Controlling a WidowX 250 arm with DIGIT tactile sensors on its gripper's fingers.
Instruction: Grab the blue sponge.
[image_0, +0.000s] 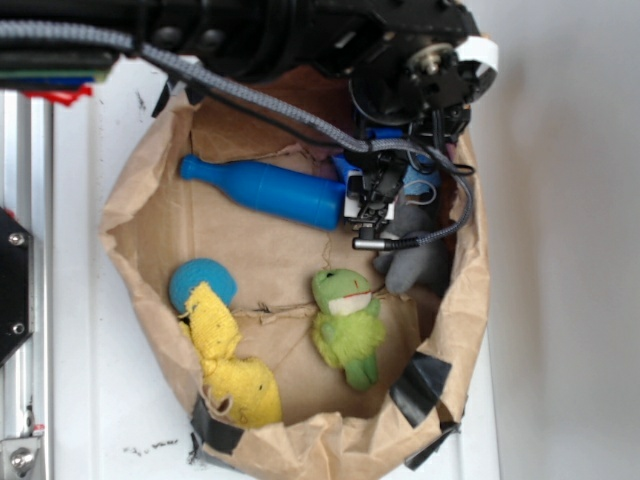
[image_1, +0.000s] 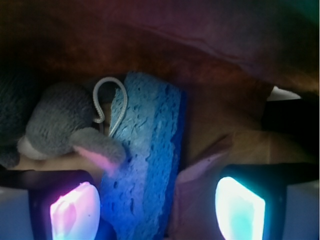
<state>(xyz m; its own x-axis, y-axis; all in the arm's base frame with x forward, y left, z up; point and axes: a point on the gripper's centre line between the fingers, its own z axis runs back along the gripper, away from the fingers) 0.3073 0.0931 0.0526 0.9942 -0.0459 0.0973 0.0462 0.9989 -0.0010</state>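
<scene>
Spread jaws of the gripper (image_1: 160, 210) flank the blue sponge (image_1: 145, 165), gripping nothing; a grey plush mouse (image_1: 60, 125) lies against the sponge's left side.

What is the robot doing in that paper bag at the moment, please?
The gripper is down inside the bag, open, with the blue sponge between its fingers but not yet clamped. A grey plush toy lies right against the sponge. The blue bottle, frog, ball and yellow toy lie untouched.
</scene>
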